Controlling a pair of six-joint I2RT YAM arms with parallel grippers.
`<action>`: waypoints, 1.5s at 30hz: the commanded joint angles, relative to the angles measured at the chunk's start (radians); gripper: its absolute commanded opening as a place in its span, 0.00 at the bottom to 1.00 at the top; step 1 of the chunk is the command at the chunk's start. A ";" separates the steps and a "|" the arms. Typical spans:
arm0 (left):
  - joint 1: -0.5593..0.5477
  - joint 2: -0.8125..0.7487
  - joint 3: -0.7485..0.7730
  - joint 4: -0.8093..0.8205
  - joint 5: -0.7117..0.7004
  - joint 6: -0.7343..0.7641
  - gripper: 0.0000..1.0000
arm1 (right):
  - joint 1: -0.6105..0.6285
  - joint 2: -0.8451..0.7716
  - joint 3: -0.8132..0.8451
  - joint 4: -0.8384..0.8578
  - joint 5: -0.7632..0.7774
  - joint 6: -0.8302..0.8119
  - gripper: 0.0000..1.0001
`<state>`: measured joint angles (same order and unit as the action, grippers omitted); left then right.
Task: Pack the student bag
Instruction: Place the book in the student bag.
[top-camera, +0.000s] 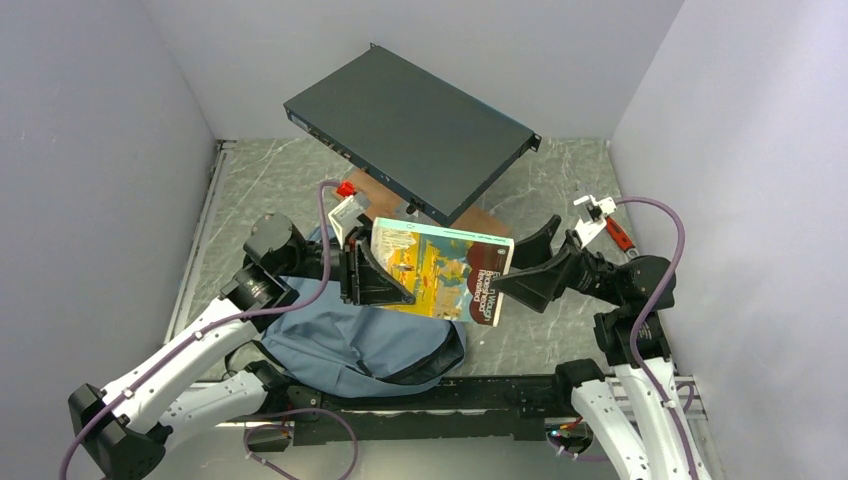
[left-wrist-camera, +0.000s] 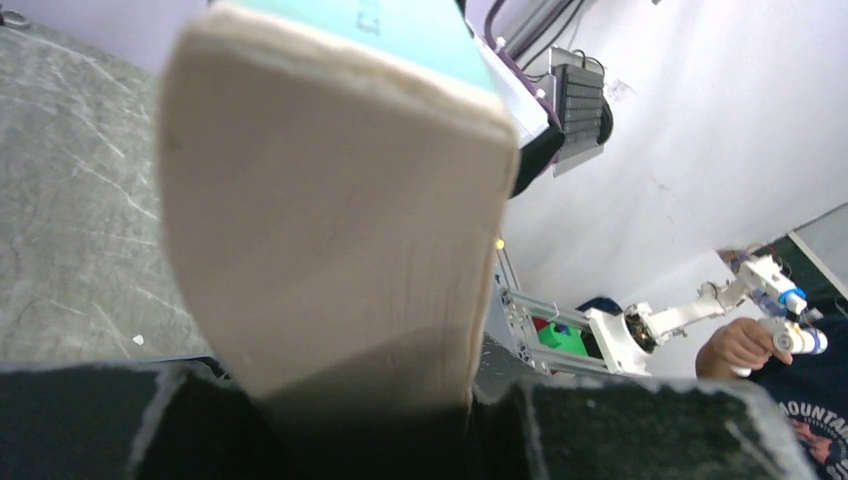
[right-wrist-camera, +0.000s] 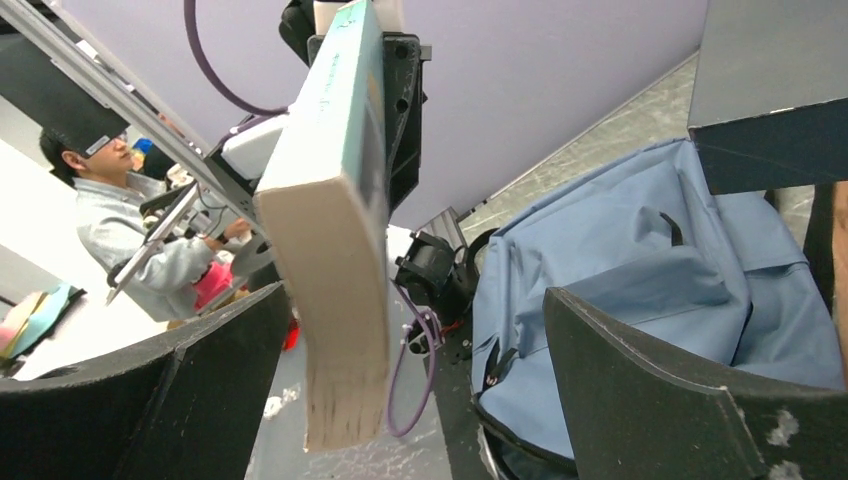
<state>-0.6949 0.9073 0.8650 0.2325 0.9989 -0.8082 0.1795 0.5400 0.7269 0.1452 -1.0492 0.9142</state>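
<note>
The student bag (top-camera: 350, 345), light blue-grey fabric, lies on the table in front of the left arm; it also fills the right half of the right wrist view (right-wrist-camera: 650, 260). Above it, my left gripper (top-camera: 375, 275) is shut on a thick paperback book (top-camera: 440, 270) with a teal and yellow cover, held in the air. The left wrist view shows its page edge (left-wrist-camera: 330, 220) clamped between the dark fingers (left-wrist-camera: 650, 430). My right gripper (top-camera: 525, 265) is open at the book's free end. That end (right-wrist-camera: 335, 230) hangs between the wide jaws, touching neither finger.
A dark flat metal box (top-camera: 410, 130) stands tilted behind the book, over a brown board (top-camera: 370, 190). A red-handled tool (top-camera: 618, 235) lies at the right wall. Grey walls close in on the left, back and right.
</note>
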 joint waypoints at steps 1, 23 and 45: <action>0.003 -0.030 0.020 0.158 0.086 -0.008 0.00 | 0.003 0.024 0.042 0.093 -0.005 0.087 1.00; 0.003 0.025 0.029 0.154 0.031 0.020 0.00 | 0.413 0.061 -0.040 0.228 0.170 0.119 0.98; 0.003 -0.070 0.101 -0.499 -0.553 0.335 0.87 | 0.507 -0.032 0.019 -0.385 0.609 -0.023 0.00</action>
<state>-0.7048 0.8803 0.9142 -0.0875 0.7654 -0.5991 0.6807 0.5785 0.6357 0.0883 -0.6369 0.9806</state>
